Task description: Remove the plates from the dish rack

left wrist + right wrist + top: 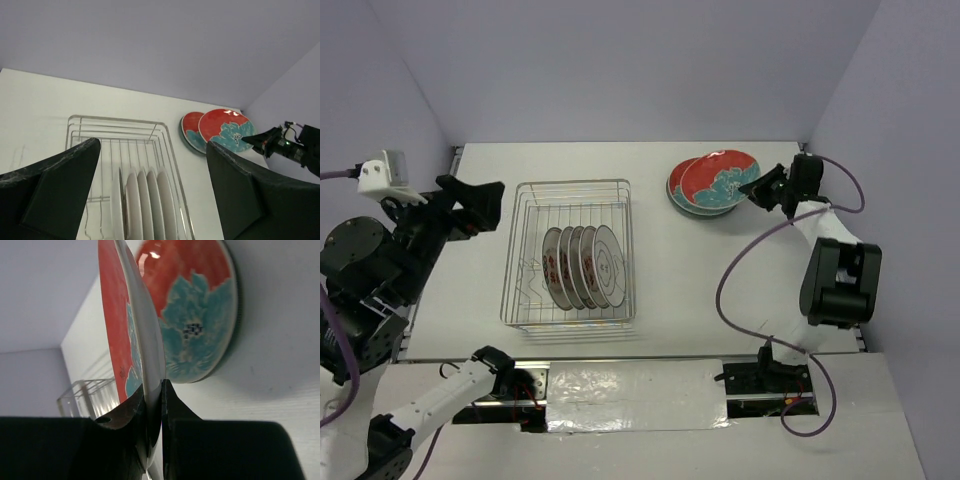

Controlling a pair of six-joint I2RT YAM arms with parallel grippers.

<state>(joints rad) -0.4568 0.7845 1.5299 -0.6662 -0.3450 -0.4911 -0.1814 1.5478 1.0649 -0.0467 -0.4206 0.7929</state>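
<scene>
The silver wire dish rack (520, 250) stands left of centre and holds several white plates (582, 266) upright in a row; they also show in the left wrist view (145, 205). My right gripper (753, 191) is shut on the rim of a red plate with a teal-white pattern (720, 178), held tilted just above another red plate (685, 192) lying flat at the back right. In the right wrist view the fingers (172, 405) pinch the held plate's edge (145, 340) above the flat plate (200, 315). My left gripper (480, 205) is open and empty, left of the rack.
Purple walls close the table at the back and both sides. The right arm's cable (740, 270) loops over the table's right part. A foil-covered strip (630, 395) runs along the near edge between the arm bases.
</scene>
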